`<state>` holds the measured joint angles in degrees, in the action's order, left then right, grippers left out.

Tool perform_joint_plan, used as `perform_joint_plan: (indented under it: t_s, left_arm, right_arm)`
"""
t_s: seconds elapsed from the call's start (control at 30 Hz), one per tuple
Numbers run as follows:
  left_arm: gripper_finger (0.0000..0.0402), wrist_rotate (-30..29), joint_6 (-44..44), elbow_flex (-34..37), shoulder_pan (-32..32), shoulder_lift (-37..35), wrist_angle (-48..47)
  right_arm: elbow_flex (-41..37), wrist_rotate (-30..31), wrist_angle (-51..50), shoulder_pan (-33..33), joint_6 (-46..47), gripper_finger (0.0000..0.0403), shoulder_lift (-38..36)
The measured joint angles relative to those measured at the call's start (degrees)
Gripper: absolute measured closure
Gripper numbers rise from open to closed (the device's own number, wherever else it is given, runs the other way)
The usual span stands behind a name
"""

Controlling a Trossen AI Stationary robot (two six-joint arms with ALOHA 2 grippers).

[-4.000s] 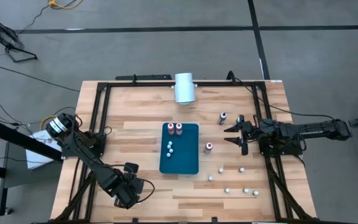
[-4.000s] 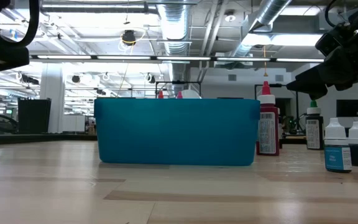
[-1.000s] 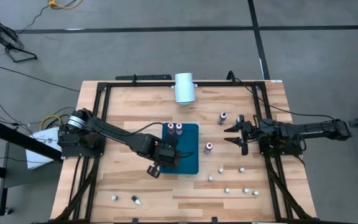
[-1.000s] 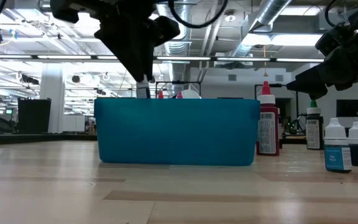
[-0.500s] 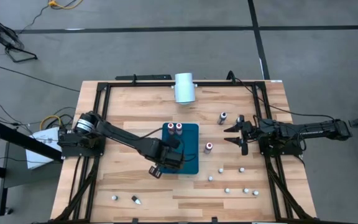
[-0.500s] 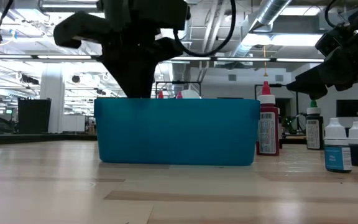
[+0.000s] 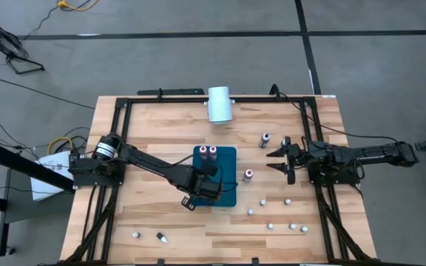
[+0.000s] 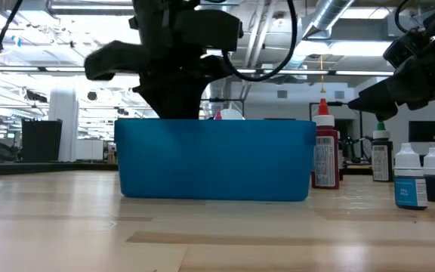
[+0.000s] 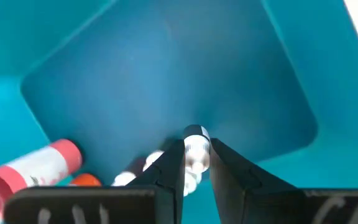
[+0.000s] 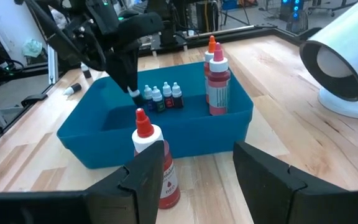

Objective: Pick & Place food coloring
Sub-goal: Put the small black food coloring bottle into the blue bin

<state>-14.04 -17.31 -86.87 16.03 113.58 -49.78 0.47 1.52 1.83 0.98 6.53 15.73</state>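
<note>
Now that the left claw (image 9: pixel 196 163) has sunk from above the rim into the teal bin (image 7: pixel 228 198), still clamped on a small white-capped bottle (image 9: pixel 195 144), we judge release imminent; the right claw (image 7: pixel 278 160) waits wide apart over the bench (image 7: pixel 154 133).

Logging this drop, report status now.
Left gripper shut on small bottle, low inside teal bin. Right gripper open, idle by right edge. Nothing blocking.
</note>
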Motion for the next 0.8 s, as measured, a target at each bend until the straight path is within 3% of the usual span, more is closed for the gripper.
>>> perform_joint_plan:
  t_s: [0.8]
  left_arm:
    - [0.035, 1.4, -3.4, 0.0, -1.5, 0.7, -0.1]
  right_arm:
    - [0.0, 0.0, -0.1, 0.0, 0.0, 0.0219, 0.0]
